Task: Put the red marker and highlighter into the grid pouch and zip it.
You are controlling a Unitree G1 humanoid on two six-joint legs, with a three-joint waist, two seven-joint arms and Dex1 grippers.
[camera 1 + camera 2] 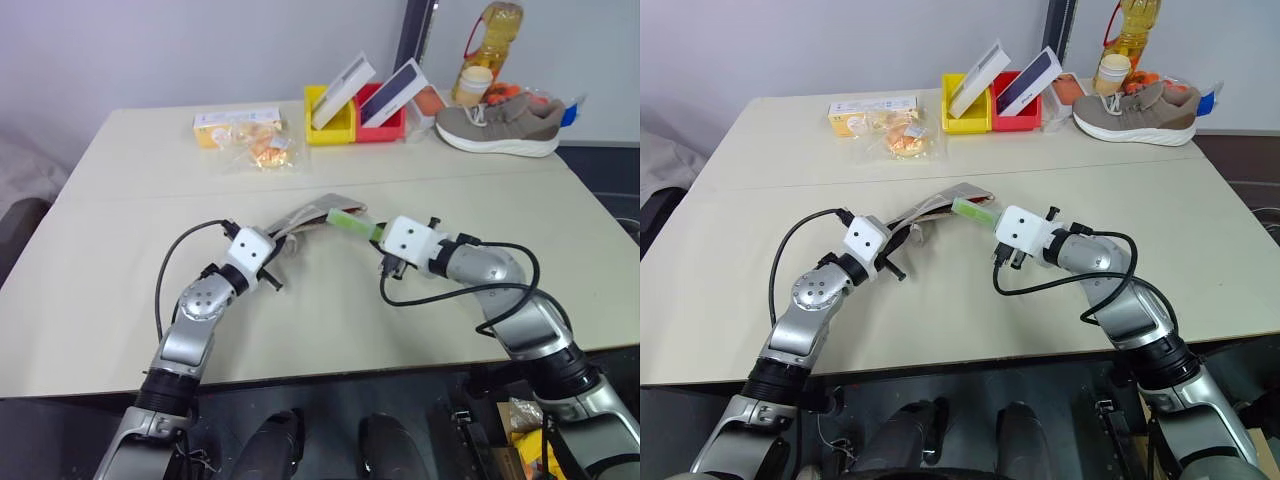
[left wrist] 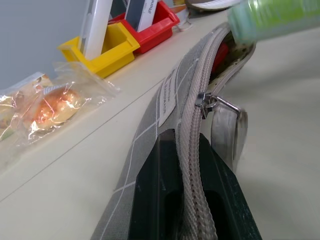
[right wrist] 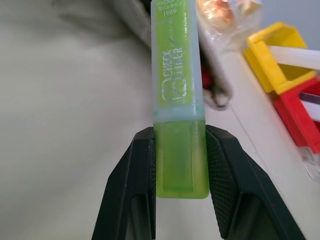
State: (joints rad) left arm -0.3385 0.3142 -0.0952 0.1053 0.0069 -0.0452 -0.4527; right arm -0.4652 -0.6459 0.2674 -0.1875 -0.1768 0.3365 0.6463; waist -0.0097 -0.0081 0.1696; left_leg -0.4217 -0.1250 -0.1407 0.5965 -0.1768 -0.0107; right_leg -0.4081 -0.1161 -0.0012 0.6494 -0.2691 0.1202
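Right now the left tool (image 2: 192,200) is clamped tight on the zipper edge of the grid pouch (image 1: 300,222), holding it lifted off the cream desk (image 1: 120,270) near the middle. The pouch's mouth gapes at the far end, with the metal zip pull (image 2: 206,101) hanging partway along the teeth. A bit of red shows inside the opening, which looks like the red marker (image 2: 220,54), though most of it is hidden.

The right tool (image 3: 181,165) grips the highlighter (image 3: 177,75) by its darker green end, fingers (image 3: 140,175) pressed against both flat sides. The pale end points at the pouch's open mouth and sits just at it; whether the tip is already inside I cannot tell.

Farther back on the desk lie a clear snack bag (image 1: 262,150), a yellow bin (image 1: 330,115), a red bin (image 1: 385,118) and a grey shoe (image 1: 500,122).
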